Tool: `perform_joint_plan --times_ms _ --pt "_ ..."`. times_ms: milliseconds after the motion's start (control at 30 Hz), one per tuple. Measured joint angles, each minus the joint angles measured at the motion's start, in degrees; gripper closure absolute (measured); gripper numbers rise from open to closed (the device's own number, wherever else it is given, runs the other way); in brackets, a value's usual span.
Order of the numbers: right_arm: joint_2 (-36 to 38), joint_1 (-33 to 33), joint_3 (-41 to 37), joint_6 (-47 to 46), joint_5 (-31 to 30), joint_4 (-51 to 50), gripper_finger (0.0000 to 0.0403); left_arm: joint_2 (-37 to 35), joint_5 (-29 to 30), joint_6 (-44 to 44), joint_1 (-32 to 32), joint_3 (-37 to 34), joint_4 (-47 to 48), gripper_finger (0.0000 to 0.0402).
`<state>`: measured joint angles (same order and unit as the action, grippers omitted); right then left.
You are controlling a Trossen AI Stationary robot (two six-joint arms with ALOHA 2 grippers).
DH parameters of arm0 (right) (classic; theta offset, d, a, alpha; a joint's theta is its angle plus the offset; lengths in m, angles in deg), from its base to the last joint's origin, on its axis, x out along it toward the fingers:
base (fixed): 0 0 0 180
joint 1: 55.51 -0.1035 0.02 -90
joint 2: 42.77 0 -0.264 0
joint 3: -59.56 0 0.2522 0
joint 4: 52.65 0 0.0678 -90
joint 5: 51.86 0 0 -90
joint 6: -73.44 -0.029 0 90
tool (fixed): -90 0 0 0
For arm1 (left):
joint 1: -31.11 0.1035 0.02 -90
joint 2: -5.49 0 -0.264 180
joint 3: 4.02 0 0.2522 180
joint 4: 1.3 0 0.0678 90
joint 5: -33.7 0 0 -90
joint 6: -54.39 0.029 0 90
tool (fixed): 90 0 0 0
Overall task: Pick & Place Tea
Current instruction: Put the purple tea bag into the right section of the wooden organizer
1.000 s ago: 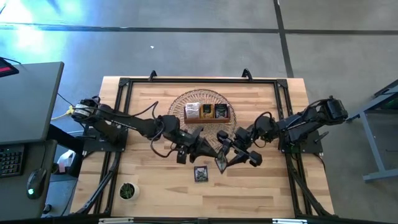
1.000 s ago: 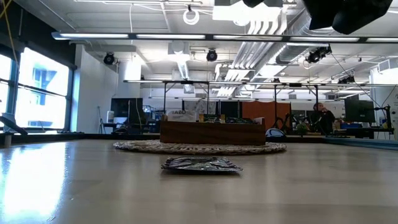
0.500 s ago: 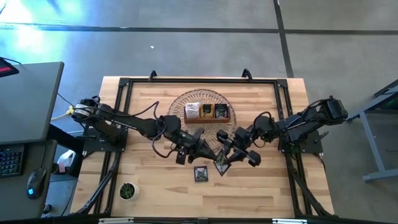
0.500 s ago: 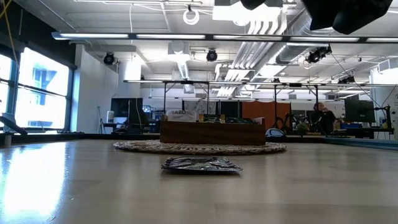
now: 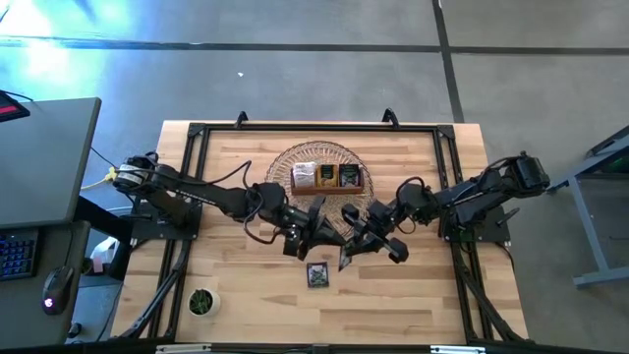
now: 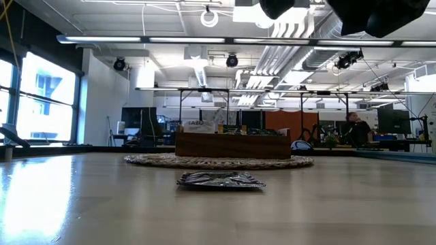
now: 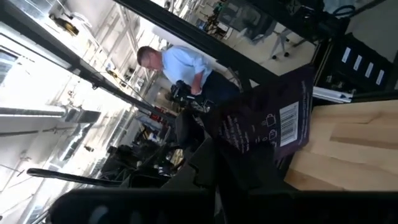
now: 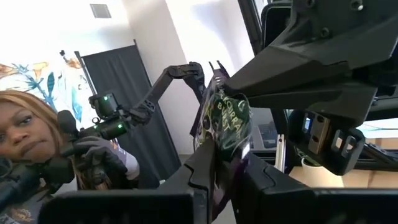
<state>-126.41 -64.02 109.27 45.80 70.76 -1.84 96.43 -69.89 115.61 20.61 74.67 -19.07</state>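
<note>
Handoff moment mid-air over the middle of the desk [image 5: 246, 305]: left end effector [image 5: 322, 232] is clamped shut on a dark purple tea sachet [image 5: 346, 258], and the right end effector [image 5: 352, 248] has its fingers closing in on the same sachet from the other side. Another sachet [image 5: 317, 275] lies flat on the desk just near of them. Farther back, the wooden box [image 5: 327, 178] sits on a round woven mat [image 5: 285, 157] with more sachets inside. Potted plant [image 5: 201, 302] sits near-left.

Bright ceiling strip lights, window glare on the tabletop [image 6: 61, 197], blurred foreground, sharp overhead view
</note>
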Motion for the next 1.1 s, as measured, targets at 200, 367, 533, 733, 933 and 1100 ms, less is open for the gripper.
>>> perform_joint_plan --times_ms 200,367,533,733,933,1100 --pt "0.0 0.0 0.0 0.0 -0.3 -0.1 0.0394 0.0 0.0 0.0 0.0 0.0 -0.1 0.0367" --pt "0.0 0.0 0.0 0.0 -0.3 0.0 0.0386 0.0 0.3 -0.6 0.0 0.0 0.0 0.0315" --pt "0.0 0.0 0.0 0.2 -0.3 0.0 0.0385 0.0 10.7 -7.7 0.0 0.0 0.1 0.0271" --pt "1.6 1.4 0.0 1.1 3.0 -1.8 0.039 -1.6 29.3 -24.9 0.0 -0.2 5.0 0.0259" --pt "8.2 10.0 0.0 5.9 2.9 -21.0 0.0397 -7.2 40.3 -38.3 0.0 0.0 17.3 0.0259" --pt "14.3 17.3 0.0 20.3 -15.8 -45.4 0.0394 -9.2 41.2 -45.9 0.0 -0.1 27.7 0.0259"
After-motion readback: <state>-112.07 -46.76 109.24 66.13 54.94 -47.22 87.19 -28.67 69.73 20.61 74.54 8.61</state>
